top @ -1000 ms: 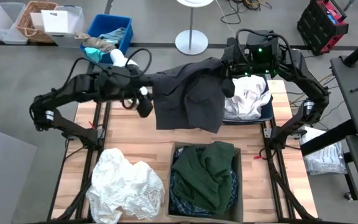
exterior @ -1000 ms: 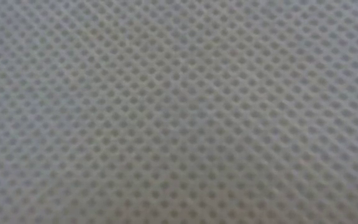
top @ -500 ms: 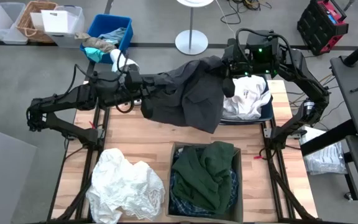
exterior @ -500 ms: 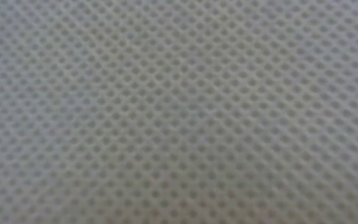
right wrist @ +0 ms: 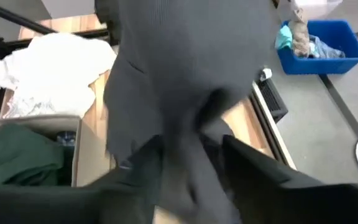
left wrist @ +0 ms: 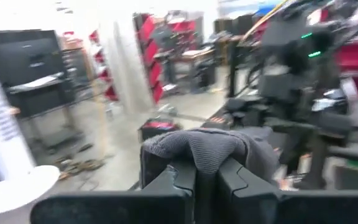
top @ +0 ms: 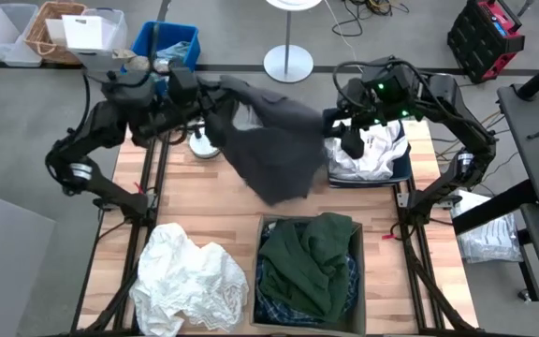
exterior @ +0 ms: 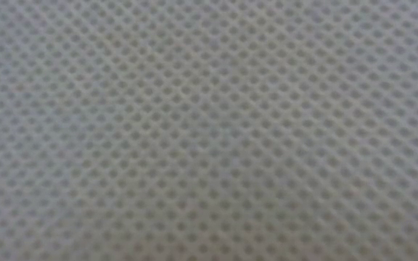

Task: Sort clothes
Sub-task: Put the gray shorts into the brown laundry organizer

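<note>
Charcoal grey garment (top: pixel 274 140) hangs stretched in the air between both arms, above the far half of the table (top: pixel 204 201). Left gripper (left wrist: pixel 207 177) raised high at the far left corner, elbow bent back toward the left edge; its fingers (left wrist: pixel 179 180) are pressed nearly together with a fold of grey cloth bunched just over their tips. Right gripper (right wrist: pixel 194 165) reaches in from the far right; fabric runs down between its fingers (right wrist: pixel 247 158), which are opening. White clothes (top: pixel 372 150) lie in a bin just below the right jaws. Dark green garment (top: pixel 312 257) fills the near box; a white heap (top: pixel 190 276) sits beside it. Low view is covered by mesh fabric.
</note>
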Robot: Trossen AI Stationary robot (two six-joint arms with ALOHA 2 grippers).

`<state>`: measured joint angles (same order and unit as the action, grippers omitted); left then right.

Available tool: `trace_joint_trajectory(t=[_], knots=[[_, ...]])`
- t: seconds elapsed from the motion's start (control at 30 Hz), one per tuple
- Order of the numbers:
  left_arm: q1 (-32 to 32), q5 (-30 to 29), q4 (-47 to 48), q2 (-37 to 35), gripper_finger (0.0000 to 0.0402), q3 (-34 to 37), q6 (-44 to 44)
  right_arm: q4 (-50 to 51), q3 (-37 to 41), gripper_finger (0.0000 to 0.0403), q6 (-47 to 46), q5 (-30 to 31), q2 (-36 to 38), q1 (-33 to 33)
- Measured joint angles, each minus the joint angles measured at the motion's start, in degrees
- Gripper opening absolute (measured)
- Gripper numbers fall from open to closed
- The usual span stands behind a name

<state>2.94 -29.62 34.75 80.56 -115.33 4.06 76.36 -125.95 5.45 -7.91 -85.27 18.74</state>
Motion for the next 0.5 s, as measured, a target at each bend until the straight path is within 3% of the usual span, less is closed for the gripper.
trace_joint_trajectory(t=[0.23, 0.5], knots=[[0.0, -2.6, 14.5, 12.6, 0.0, -19.3, 1.2, -8.1, -1.8, 0.0278, -3.5, 0.1, 0.0, 0.0], [0.5, -2.8, 14.5, 15.0, 0.0, -15.3, -0.3, -15.7, -2.3, 0.034, -4.0, -1.1, -3.2, -1.6]])
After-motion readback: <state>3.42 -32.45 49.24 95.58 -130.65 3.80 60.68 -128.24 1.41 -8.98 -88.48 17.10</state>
